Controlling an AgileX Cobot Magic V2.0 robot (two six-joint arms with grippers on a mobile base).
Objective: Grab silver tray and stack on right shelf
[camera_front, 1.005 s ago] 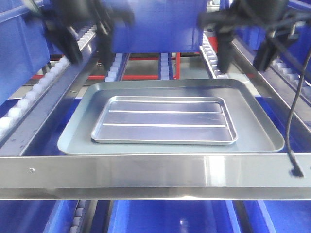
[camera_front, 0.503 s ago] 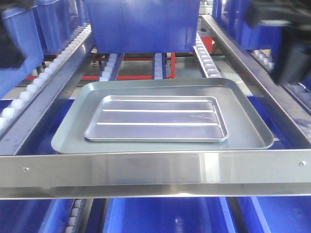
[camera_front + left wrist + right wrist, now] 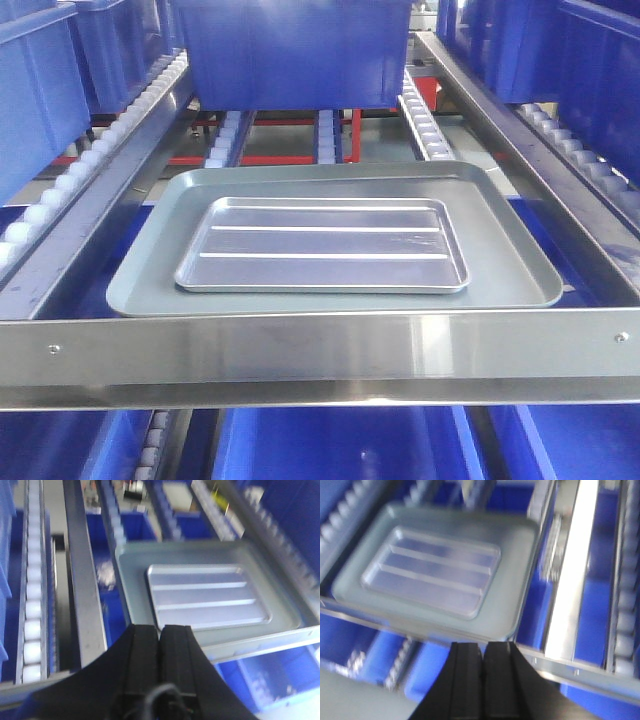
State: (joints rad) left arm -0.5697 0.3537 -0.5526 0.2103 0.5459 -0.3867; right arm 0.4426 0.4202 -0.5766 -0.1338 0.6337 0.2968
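The silver tray (image 3: 322, 244), shiny with two long ridges, lies flat inside the larger dull grey tray (image 3: 510, 270) on the right shelf, just behind its wide front bar (image 3: 320, 355). It also shows in the left wrist view (image 3: 205, 596) and, blurred, in the right wrist view (image 3: 432, 570). Neither gripper shows in the front view. My left gripper (image 3: 160, 628) is shut and empty, held back in front of the bar at the tray's left. My right gripper (image 3: 483, 647) is shut and empty, held back in front of the bar at the tray's right.
A big blue bin (image 3: 295, 50) stands on the rollers behind the trays. More blue bins line the left (image 3: 35, 90) and right (image 3: 590, 60). Steel rails with small white rollers (image 3: 90, 160) flank the trays. Blue bins sit below the shelf (image 3: 330, 445).
Both arms were over the far end of the trays one second ago. They have drawn back out of the front view. The trays have not moved in the last half second.
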